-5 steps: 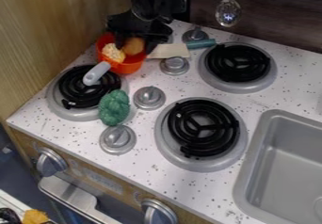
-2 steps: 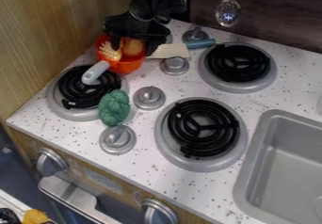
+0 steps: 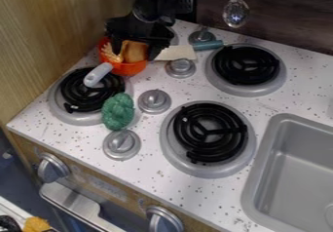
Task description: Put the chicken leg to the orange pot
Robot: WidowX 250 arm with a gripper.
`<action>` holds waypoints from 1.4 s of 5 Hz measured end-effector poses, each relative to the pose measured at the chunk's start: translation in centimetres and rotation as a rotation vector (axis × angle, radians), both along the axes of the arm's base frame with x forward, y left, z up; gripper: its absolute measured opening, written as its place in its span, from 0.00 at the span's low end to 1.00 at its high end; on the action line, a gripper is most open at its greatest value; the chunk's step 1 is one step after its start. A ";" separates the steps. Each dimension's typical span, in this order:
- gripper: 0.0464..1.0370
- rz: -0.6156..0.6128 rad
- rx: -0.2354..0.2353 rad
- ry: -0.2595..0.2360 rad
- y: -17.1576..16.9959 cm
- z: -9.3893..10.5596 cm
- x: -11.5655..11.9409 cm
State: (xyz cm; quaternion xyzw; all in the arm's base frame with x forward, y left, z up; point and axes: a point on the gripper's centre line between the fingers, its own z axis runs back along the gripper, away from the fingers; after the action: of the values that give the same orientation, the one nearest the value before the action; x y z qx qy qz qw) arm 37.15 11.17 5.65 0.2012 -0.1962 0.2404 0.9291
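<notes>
Chicken leg (image 3: pixel 135 52), one, in one orange pot (image 3: pixel 129 69) under one gripper (image 3: pixel 135 56), two fingers (image 3: pixel 116 46) spread

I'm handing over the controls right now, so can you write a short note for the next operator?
End effector: over the round orange plastic pot, fingers apart on either side of the brown toy chicken leg; whether either finger touches it is hard to tell.
Job's things: the pot is at the back left of the stove; the leg is inside it, beside the tan head of a utensil.
Done: leg in the pot, it appears.
Left: probably just to lift the end effector clear, gently, without dragging the leg or utensil.
</notes>
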 end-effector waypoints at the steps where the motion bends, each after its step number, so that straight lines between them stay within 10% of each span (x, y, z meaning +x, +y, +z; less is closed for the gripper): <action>1: 0.96 0.024 0.012 -0.004 -0.5 1.7 -0.5; 5: 0.96 0.027 -0.017 0.090 -1.6 4.1 -2.2; 6: 0.96 0.032 -0.058 0.128 -2.2 4.1 -2.7; 7: 0.96 -0.012 -0.196 0.241 -4.3 4.3 -3.5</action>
State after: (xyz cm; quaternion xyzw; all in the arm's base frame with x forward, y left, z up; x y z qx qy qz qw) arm 33.61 6.89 9.94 0.1357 -0.0601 0.2272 0.9625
